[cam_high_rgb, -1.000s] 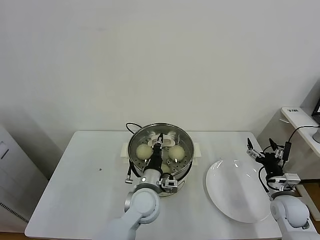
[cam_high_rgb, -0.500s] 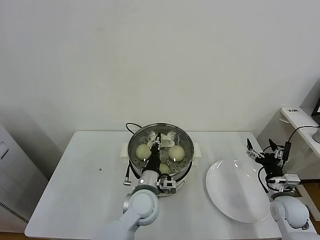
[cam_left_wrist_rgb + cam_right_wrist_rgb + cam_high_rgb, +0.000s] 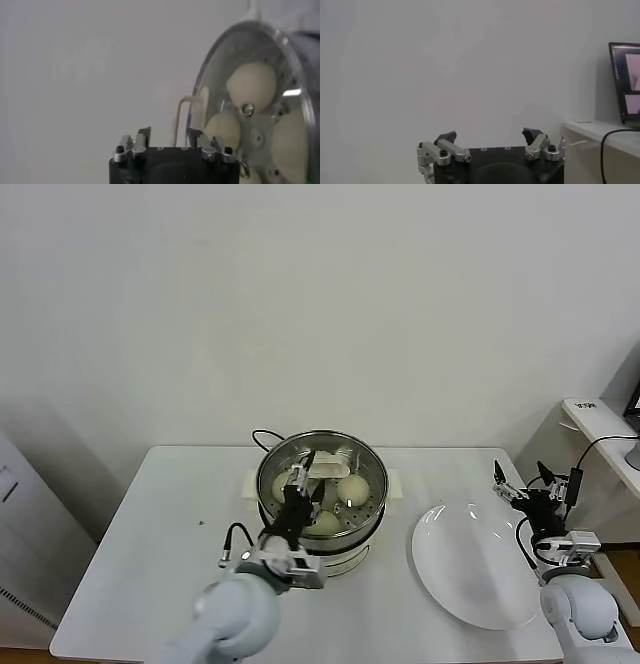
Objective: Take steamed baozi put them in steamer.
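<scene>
**A:** Over the steamer [image 3: 320,484], from the head camera, we see our left gripper [image 3: 300,480] with its fingers apart and nothing between them. Baozi [image 3: 350,489] sit in the basket just beside and below it; we count three clearly, and a fourth near the far wall is half hidden behind a pale clip-like piece that we cannot identify. The plate [image 3: 470,569] lies well off to the right, bare.

**B:** And our right gripper [image 3: 530,494]?

**A:** Parked past the plate's far edge, fingers spread, holding nothing.

**B:** What could go wrong?

**A:** We judge the main risk is the withdrawal. Our left fingers hang close to the buns and the steel rim, so a sideways pull could knock or shift the clear lid over them, or catch the wall and shove the pot. The black cord [image 3: 262,438] behind the pot could also snag if the pot shifts.

**B:** The left wrist camera?

**A:** Its jaws stand parted and empty, and they point away from the basket rather than into it. The steamer [image 3: 260,100] fills one side of the view, with baozi [image 3: 251,85] resting on the perforated floor, close to the gripper [image 3: 169,142].

**B:** The right wrist camera?

**A:** Open gripper [image 3: 490,140] against a blank wall, with a monitor [image 3: 625,82] off to one side.

**B:** Any writing?

**A:** None that we can read: no brand on the pot or plate, and the monitor's contents are too blurred.
</scene>
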Controlling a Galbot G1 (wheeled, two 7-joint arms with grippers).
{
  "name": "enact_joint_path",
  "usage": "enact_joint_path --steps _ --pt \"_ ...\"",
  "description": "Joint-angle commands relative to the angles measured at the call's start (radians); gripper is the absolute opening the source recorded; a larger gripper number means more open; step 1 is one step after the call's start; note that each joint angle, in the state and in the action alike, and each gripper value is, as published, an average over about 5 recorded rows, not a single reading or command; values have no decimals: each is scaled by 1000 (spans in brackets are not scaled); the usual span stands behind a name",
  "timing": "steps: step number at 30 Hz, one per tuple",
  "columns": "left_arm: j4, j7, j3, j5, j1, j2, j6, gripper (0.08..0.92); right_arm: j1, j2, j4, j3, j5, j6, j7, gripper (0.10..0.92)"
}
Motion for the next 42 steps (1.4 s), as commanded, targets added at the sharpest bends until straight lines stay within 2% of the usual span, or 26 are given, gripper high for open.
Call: enact_joint_path --steps 1,4,8,13,20,28,42 --pt "-183 -283 -416 -1345 25 55 -45 724 -14 1 26 -19 36 -24 16 823" --pt "-133 -358 -569 -1482 62 46 -21 792 -22 -3 19 -21 23 -21 7 823" --pt "-57 -371 -706 -1532 148 60 -40 821 -33 3 14 -16 24 -30 -16 823" --pt "31 -369 -775 -1503 244 66 -92 823 -63 9 15 -11 18 -42 -56 823" --pt "130 -364 -761 -1458 312 52 -144 823 -87 0 26 -10 5 -59 -78 823" --pt "247 -338 -666 -1368 298 42 -206 823 -111 9 40 -20 -19 -89 -79 823" --pt "252 -331 -647 -1282 347 8 -245 823 -171 44 45 -16 -17 -86 -117 823"
